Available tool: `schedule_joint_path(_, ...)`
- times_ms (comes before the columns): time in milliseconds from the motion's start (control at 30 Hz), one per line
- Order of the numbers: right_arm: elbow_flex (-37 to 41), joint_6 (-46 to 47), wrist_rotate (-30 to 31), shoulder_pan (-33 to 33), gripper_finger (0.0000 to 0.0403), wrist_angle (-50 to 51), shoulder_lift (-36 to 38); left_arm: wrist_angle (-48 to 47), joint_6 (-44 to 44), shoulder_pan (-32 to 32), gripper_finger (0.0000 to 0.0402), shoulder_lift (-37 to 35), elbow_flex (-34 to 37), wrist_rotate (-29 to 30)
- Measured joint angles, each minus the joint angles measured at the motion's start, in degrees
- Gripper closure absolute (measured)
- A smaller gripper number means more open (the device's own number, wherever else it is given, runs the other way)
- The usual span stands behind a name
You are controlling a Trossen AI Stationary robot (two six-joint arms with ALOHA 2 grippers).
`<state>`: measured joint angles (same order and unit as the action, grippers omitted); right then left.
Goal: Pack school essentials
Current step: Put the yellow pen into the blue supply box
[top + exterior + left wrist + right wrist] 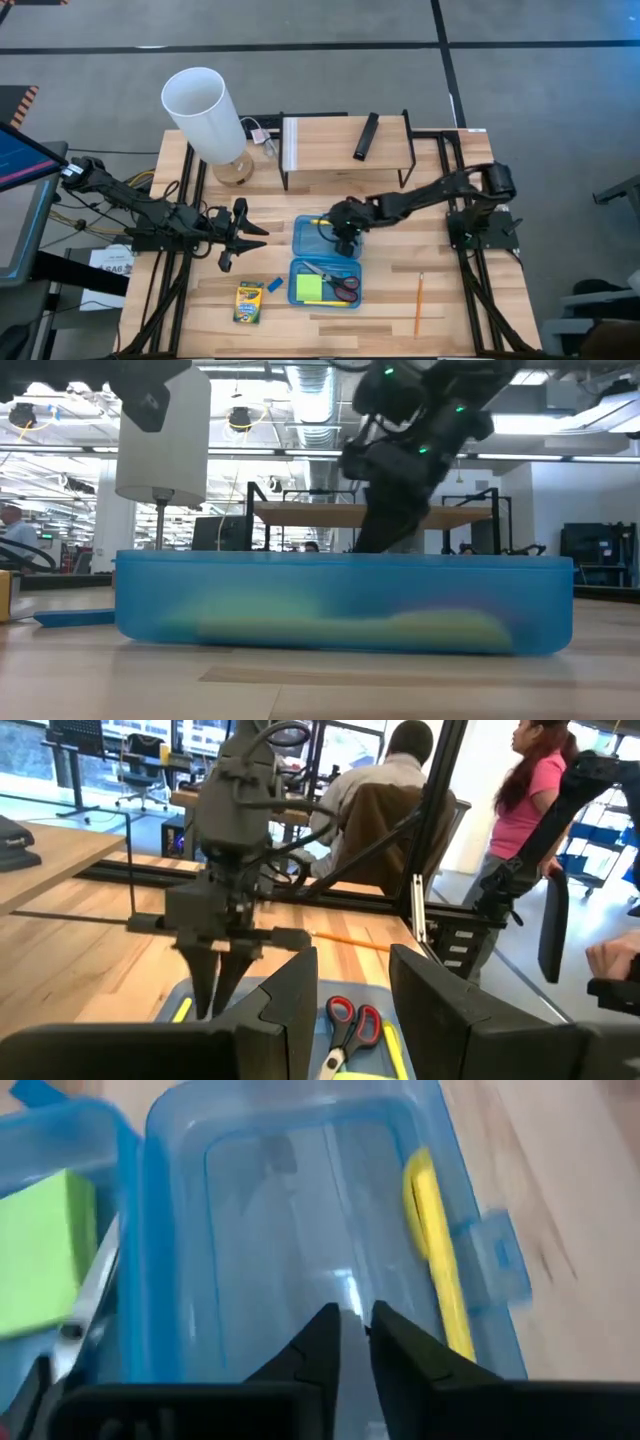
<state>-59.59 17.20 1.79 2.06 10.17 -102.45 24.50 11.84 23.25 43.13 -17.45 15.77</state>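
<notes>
At mid-table, the right gripper [346, 240] hangs over the far half of the blue case [300, 236], fingers a narrow crack apart, nothing between them; a yellow stick [432, 1240] lies in that half; scissors [338, 281] and sticky-note pad [308, 289] sit in the near half. Left gripper [243, 233] waits to the left, parted, empty. Crayon box [249, 301], eraser [274, 285] and pencil [419, 305] lie loose; judged light and rigid; pencil slim, likely to roll, best pinched mid-shaft; box across its narrow sides.
</notes>
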Motion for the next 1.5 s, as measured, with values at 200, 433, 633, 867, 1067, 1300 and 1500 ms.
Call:
schedule_joint_path(200, -4.53, -2.75, 0.99, -2.27, 0.0256, 6.26, -4.71, -0.62, 0.0, 0.01, 0.0288, 0.0, 0.0, 0.02)
schedule_joint_path(433, -4.94, -2.86, 1.15, -3.39, 0.0233, 6.16, -7.54, -1.24, 0.0, 0.01, 0.0288, 0.02, 0.0, 0.04)
schedule_joint_path(633, -4.89, -2.7, 1.15, -3.34, 0.0256, 7.12, -7.51, -1.22, -0.02, 0.01, 0.0288, 0.02, 0.0, 0.05)
schedule_joint_path(867, -4.85, -2.84, 1.13, -3.34, 0.0329, 8.31, -7.3, -1.08, -0.02, 0.01, 0.0288, 0.01, 0.0, 0.04)
schedule_joint_path(1067, -4.88, -2.94, 1.1, -3.33, 0.0388, 9.12, -7.25, -1.04, -0.15, 0.01, 0.0288, 0.02, 0.0, 0.07)
schedule_joint_path(1300, -4.83, -2.47, 1.1, -3.02, 0.0379, 9.36, -6.89, -1.06, -0.15, 0.01, 0.0288, 0.0, 0.0, 0.07)
schedule_joint_path(1500, -4.61, -1.34, 1.1, -2.19, 0.0385, 10.23, -4.72, -1.04, -0.15, 0.01, 0.0288, 0.02, 0.0, 0.07)
